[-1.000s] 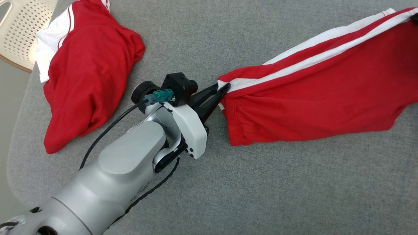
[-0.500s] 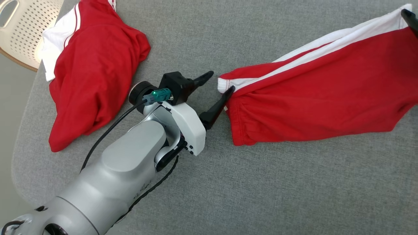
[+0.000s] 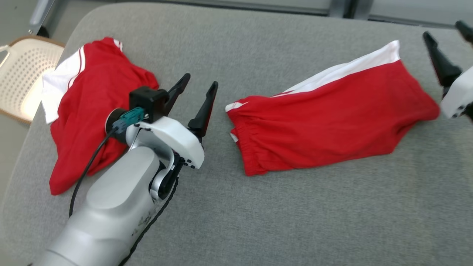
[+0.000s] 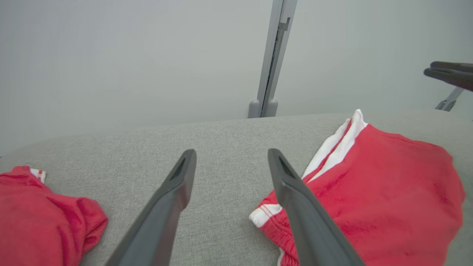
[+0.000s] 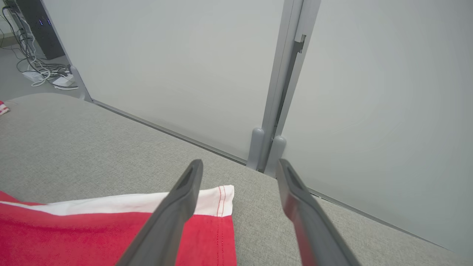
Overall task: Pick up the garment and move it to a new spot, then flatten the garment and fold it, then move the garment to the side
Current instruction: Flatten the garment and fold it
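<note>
Both grippers have let go since a second ago. The left gripper [image 3: 200, 80], which had pinched the waistband corner, now stands just beside it with its two dark fingers spread apart. The right gripper [image 3: 443, 29], off at the far right, is spread just as wide and holds nothing. The red shorts [image 3: 325, 118], pulled taut between them before, now lie slack in the middle of the grey cushion [image 3: 295, 214].

Their long axis runs across the cushion on a slant, from the nearer left to the farther right. The gathered elastic waistband points at the left gripper, and the hemmed leg end points at the right one. A broad white stripe follows the far long edge, with red stitching at its hem.

A second red garment [image 3: 96, 111] with white trim sits crumpled in a heap to the left, partly behind the left wrist and well apart from the shorts. A cream perforated basket [image 3: 22, 81] stands beyond the cushion's left edge. Nothing lies between the shorts and either gripper.

The cushion is a coarse woven fabric with rounded corners, and the shorts are a soft knit, lightly wrinkled. Smooth pale wall panels [image 5: 166, 66] joined by a metal post [image 5: 284, 74] rise behind, with cables [image 5: 44, 70] on the floor at their foot
</note>
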Motion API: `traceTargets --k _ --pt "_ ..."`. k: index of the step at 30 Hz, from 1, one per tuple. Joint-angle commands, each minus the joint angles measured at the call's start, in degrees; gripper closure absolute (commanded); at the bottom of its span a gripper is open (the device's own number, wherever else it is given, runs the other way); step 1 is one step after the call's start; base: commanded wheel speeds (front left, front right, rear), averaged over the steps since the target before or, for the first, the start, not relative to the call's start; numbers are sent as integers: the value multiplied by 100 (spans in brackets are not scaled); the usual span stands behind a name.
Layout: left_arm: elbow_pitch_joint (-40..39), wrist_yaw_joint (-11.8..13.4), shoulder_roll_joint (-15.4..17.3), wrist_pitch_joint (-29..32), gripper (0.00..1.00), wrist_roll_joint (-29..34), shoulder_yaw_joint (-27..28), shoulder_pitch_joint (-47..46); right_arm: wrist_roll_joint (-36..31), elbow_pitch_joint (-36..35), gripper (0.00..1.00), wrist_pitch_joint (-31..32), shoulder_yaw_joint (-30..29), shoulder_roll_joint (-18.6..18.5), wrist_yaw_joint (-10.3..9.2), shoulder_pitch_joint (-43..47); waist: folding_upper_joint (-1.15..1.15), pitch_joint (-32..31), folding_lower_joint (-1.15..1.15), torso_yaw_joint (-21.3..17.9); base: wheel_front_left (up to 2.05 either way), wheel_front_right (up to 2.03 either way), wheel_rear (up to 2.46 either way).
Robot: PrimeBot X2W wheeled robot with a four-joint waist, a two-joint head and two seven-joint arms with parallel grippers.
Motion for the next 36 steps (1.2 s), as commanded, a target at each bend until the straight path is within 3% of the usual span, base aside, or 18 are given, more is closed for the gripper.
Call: traceTargets --k 1,5,10,17,19,23,31,36 --pt "-132 65 50 -24 0 95 205 204 60 -38 0 -263 -54 96 -9 229 0 -382 0 -311 0 0 0" --pt "-588 209 11 -26 0 223 954 728 88 -105 0 -818 -280 236 -10 683 0 -700 0 -545 0 0 0" --pt "-1006 305 -72 -26 0 567 1623 1391 -157 -479 0 -976 -850 387 -10 1245 0 -1032 0 -823 0 0 0" --pt "-1291 130 -348 -20 0 963 2277 2254 -1362 -1571 0 -966 -2404 641 -10 2709 0 -1327 0 -1084 0 0 0" --pt "-1467 -31 -499 -21 0 1205 2567 2623 -1854 -1973 0 -966 -3113 926 -10 3465 0 -1426 0 -1158 0 0 0" --pt "-1822 -274 -659 -21 0 1724 2992 3114 -2505 -2423 0 -966 -3885 1355 -10 4298 0 -1490 0 -1210 0 0 0" --pt "-2319 -435 -866 -20 0 2857 3538 3967 -3339 -3025 0 -967 -4775 2161 -8 5455 0 -1537 0 -1193 0 0 0" --pt "-2508 -469 -907 -21 0 2846 3692 4247 -3471 -3096 0 -967 -4904 2360 -8 5710 0 -1537 0 -1132 0 0 0"
